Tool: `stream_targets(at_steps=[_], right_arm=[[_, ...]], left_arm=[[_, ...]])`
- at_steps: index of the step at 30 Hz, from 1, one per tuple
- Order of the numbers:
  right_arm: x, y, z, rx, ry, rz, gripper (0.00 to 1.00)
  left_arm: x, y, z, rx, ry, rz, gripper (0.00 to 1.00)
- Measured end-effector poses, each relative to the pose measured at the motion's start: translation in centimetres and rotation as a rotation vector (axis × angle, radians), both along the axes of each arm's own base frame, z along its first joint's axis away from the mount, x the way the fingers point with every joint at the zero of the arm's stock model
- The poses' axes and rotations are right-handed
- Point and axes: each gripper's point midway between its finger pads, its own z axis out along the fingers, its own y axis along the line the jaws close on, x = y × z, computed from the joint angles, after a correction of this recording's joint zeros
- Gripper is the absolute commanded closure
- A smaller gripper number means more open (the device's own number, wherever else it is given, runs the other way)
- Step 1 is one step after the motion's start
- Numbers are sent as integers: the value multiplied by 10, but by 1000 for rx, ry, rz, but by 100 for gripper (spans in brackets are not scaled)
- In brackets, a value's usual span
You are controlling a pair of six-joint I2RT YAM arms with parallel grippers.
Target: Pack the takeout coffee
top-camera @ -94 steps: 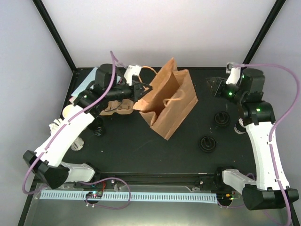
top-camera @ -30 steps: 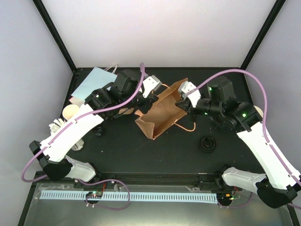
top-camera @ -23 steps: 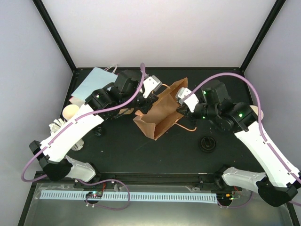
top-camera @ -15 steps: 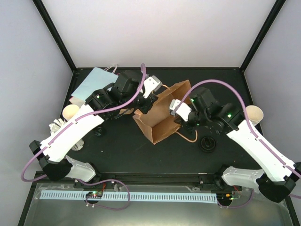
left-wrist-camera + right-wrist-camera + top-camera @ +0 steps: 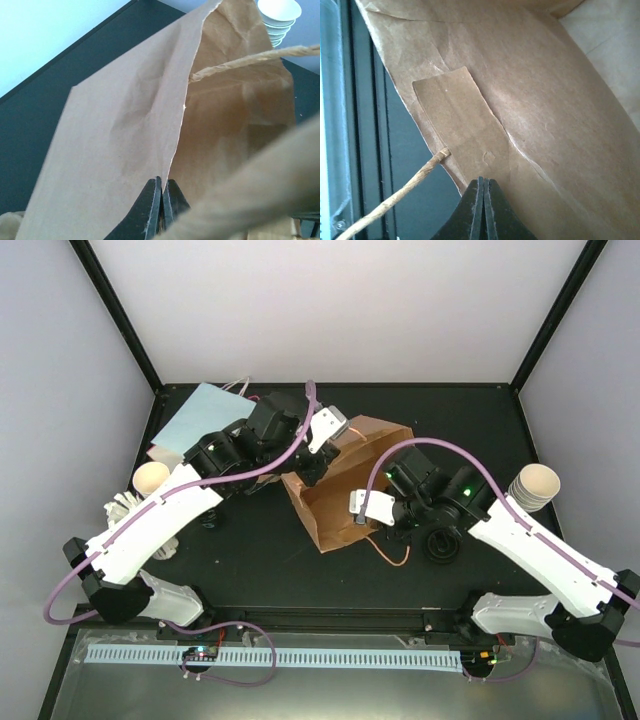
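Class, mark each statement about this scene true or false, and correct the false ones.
1. Both grippers pinch the rim of the brown bag. False: only the left gripper is shut on its paper.
2. The right gripper holds a cup. False: it grips nothing.
3. The pale-blue bag lies at the far left corner. True.
4. The cups are stacked inside the brown bag. False: the stack of cups stands by the right edge of the table, apart from the bag.

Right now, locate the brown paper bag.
In the top view, the brown paper bag sits at the table centre, pinched by the left gripper only.
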Motion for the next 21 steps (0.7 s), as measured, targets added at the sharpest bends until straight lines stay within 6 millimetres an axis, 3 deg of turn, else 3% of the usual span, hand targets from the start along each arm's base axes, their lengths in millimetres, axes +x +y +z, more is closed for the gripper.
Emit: stream_targets(at_steps=[7, 17, 21], right_arm=[[15, 1, -1, -42, -99, 38, 99], [40, 16, 28, 21, -267, 53, 99], [44, 12, 21, -28, -325, 99, 99]], left_arm=[[-10, -8, 0, 8, -10, -41, 99], [-20, -15, -2, 24, -21, -89, 98], [-21, -15, -1, 23, -22, -92, 98]])
